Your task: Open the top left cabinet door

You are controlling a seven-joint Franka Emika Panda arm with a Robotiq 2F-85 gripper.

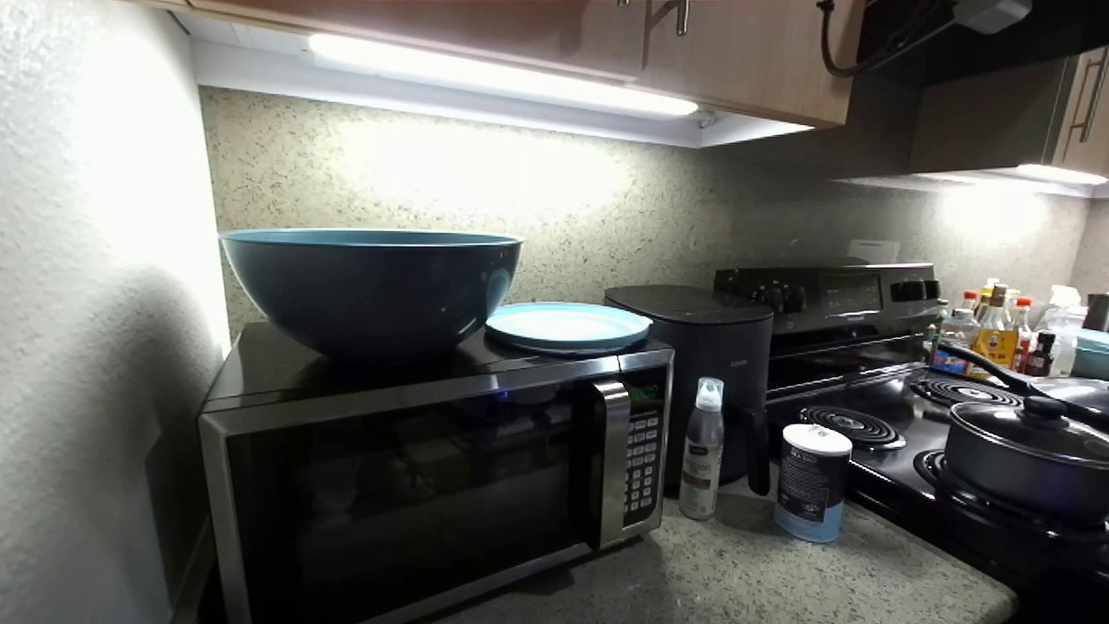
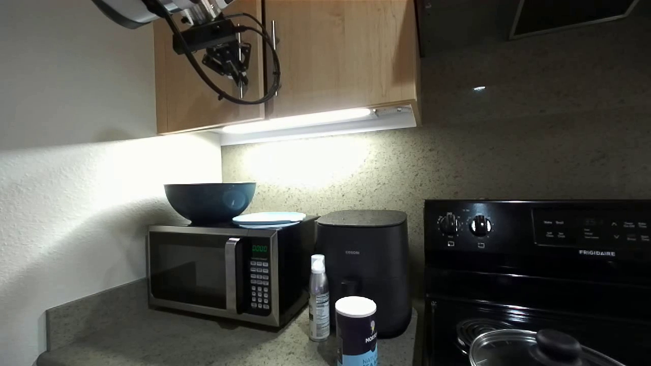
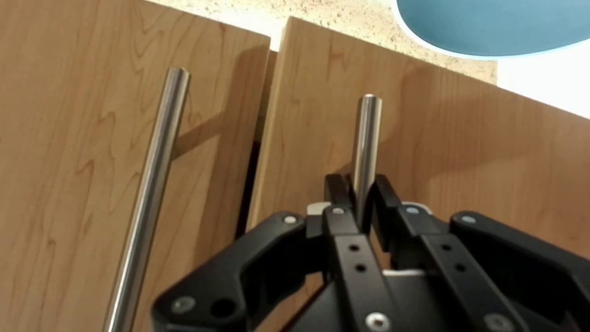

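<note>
The left upper cabinet door (image 2: 178, 109) is light wood and also shows in the wrist view (image 3: 313, 115). In an exterior view only its lower part (image 1: 485, 30) shows. It stands slightly ajar, its edge proud of the neighbouring door with a dark gap between. My gripper (image 2: 240, 80) is at this door's steel bar handle (image 2: 241, 94). In the wrist view the gripper's fingers (image 3: 362, 189) are closed around the handle (image 3: 368, 129), near the handle's lower end. The gripper is out of view in an exterior view that shows the counter close up.
The neighbouring door's handle (image 3: 154, 193) runs beside the gripper, and shows in an exterior view (image 2: 274, 38). A wall (image 2: 76, 101) stands left of the cabinet. A large blue bowl (image 1: 372, 295) and a lid (image 1: 567, 325) sit on the microwave (image 1: 407, 494) below.
</note>
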